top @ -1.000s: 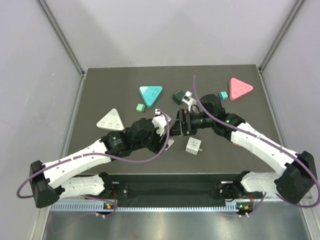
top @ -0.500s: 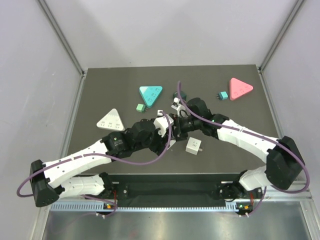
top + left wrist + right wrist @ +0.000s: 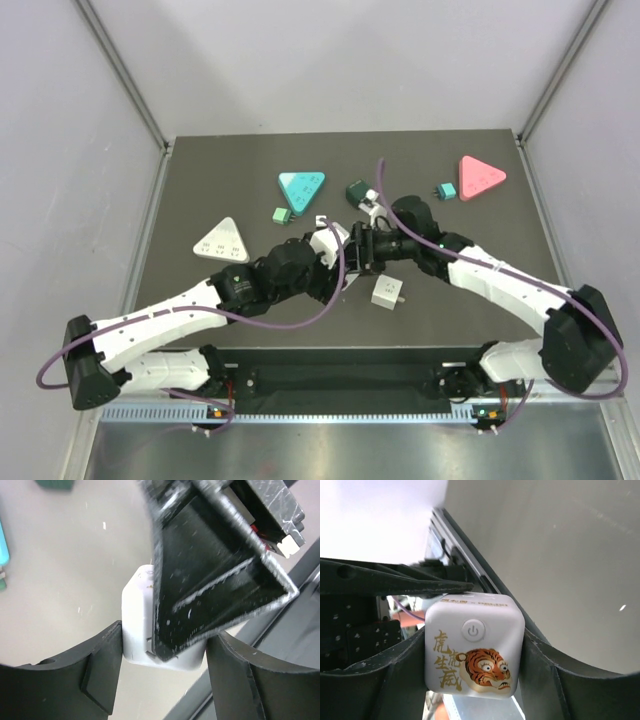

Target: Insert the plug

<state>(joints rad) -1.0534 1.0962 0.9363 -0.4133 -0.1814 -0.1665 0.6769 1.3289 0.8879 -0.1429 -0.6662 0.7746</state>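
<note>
1. As the right wrist camera shows it, the cube (image 3: 475, 650) is glossy white plastic with rounded corners. Its face carries a round power button, gold characters and a printed tiger's head. It is held clear of the grey surface (image 3: 580, 555). The right pincer (image 3: 475, 682) grips it, with black fingers (image 3: 402, 680) pressed against both flanks.
2. From the left wrist, the cube sits in the left pincer (image 3: 162, 672), touching one of its curved matte black fingers (image 3: 97, 675). That pincer is closed on it too. A scuffed black finger of the right pincer crosses in front and hides the cube's other side.
3. From above, both pincers meet mid-surface over the dark matte sheet, and the cube is mostly hidden between them. A spare cube (image 3: 385, 291), white with a small stub, lies just nearer the bases. Three flat, rounded triangles lie well apart: white triangle (image 3: 221, 241), teal triangle (image 3: 301, 187) and pink triangle (image 3: 481, 176).
</note>
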